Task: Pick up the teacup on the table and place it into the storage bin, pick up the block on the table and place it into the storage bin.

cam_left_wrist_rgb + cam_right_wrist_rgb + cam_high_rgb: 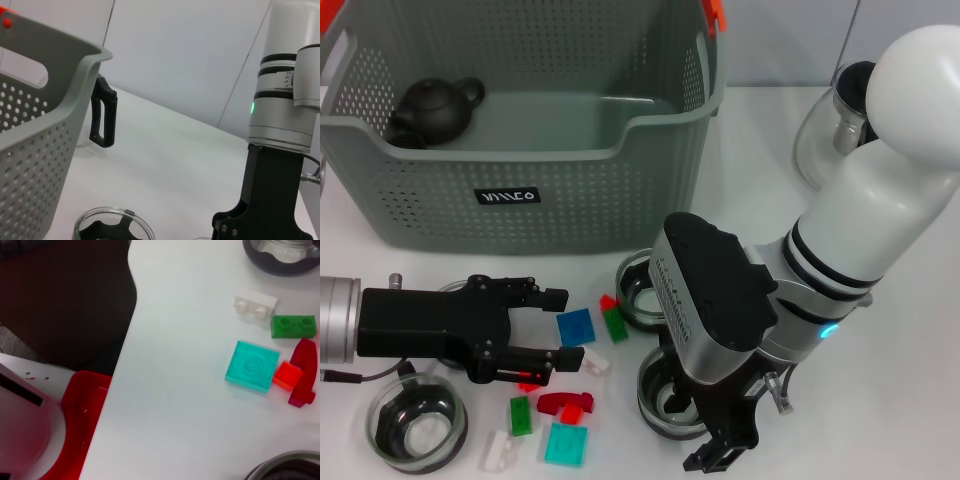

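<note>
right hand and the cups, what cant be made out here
- Right hand: in the head view its own wrist housing covers the fingers, so open or shut cannot be told; its tip is just above the bottom edge.
- Cup under the right hand: mostly hidden by that hand; contact cannot be told.
- Cup by the bin: partly behind the right arm.
- Left hand: its lower finger covers a red block.
</note>
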Available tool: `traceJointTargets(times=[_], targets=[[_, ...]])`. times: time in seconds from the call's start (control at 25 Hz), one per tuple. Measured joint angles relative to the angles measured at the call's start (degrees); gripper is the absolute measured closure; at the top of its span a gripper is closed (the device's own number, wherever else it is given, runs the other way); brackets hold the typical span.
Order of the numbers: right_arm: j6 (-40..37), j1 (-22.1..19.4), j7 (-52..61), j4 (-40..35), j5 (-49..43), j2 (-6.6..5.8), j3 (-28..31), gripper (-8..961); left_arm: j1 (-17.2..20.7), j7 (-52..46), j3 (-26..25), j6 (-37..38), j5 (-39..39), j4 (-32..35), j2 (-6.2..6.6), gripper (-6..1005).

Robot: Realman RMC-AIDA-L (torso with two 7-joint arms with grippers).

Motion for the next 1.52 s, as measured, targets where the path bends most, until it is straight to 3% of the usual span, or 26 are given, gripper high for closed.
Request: traceJointTargets(times=[0.16,0.36,0.8,1.0,1.16,1.36,1.52], targets=[[-0.5,0.0,0.2,0.0,-0.1,-0.06,0.0,205,0.0,0.0,0.0,0.0,0.0,0.0,0.01,175],[-0.6,0.0,0.6,0.0,-0.1,-0.07,0.5,449,0.0,0.0,0.0,0.0,0.0,0.0,0.01,174],[-1.1,0.0,1.7,-0.2,-0.1,-0.23,0.8,887,0.3,0.1,0.0,0.0,0.0,0.0,0.01,174],[-2.9,-0.1,1.8,-0.7,-0.1,-0.39,2.1,895,0.4,0.4,0.0,0.2,0.0,0.0,0.03,174],[-10.2,-1.1,2.0,-4.8,-0.7,-0.80,9.5,897,0.6,0.4,0.0,0.4,0.1,0.0,0.29,174],[-20.7,-3.1,5.1,-17.6,-5.1,-0.85,20.5,897,0.7,0.4,0.0,0.5,0.5,0.1,0.42,174],[-27.7,-2.1,8.6,-27.8,-5.8,-0.92,26.9,896,0.9,0.4,0.0,0.2,0.5,0.3,0.59,174]])
